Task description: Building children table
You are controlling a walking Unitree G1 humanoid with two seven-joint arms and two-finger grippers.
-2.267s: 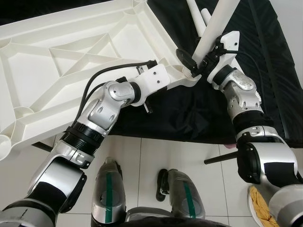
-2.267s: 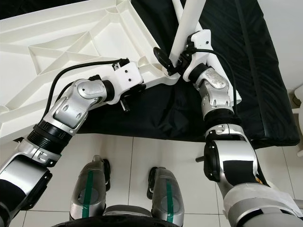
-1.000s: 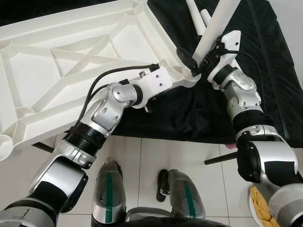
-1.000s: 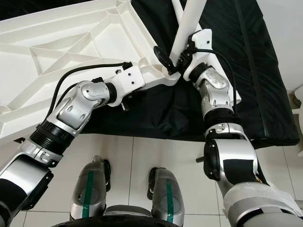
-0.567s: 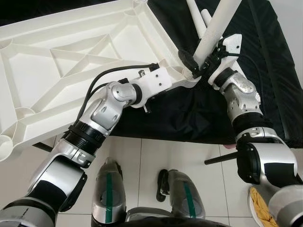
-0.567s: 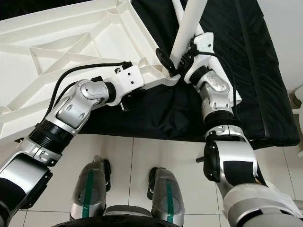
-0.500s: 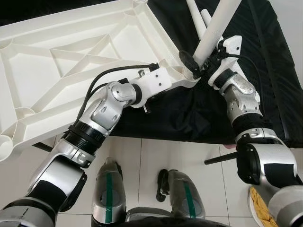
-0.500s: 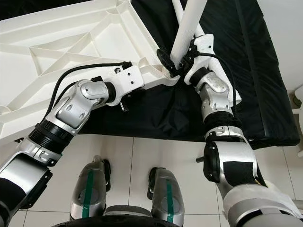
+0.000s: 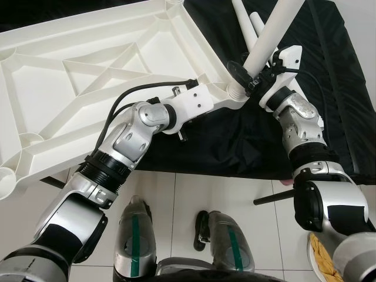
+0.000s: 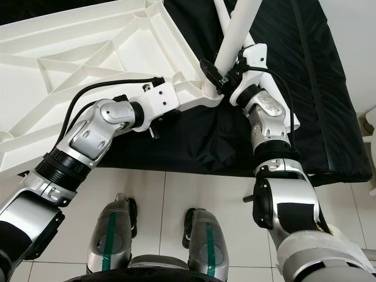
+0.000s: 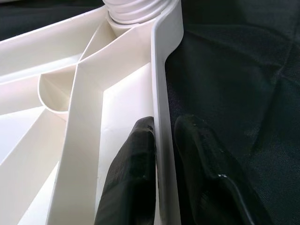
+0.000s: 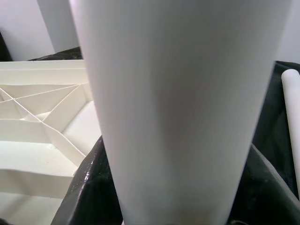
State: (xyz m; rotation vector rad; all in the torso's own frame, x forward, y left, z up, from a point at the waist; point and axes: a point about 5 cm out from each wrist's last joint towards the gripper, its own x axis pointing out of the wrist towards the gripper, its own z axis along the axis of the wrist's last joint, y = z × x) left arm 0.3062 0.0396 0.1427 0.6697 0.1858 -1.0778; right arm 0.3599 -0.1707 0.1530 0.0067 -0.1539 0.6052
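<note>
Upturned white tabletop on the black-covered bed, corner socket at two o'clock of centre. Right gripper clamped round the white leg — long axis leaning toward one o'clock, foot at the socket. Left gripper closed on the tabletop rim — nearer, bracing.

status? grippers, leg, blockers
Left gripper pinching tabletop rim. Right gripper shut on leg, foot at corner socket. No blockers seen.
</note>
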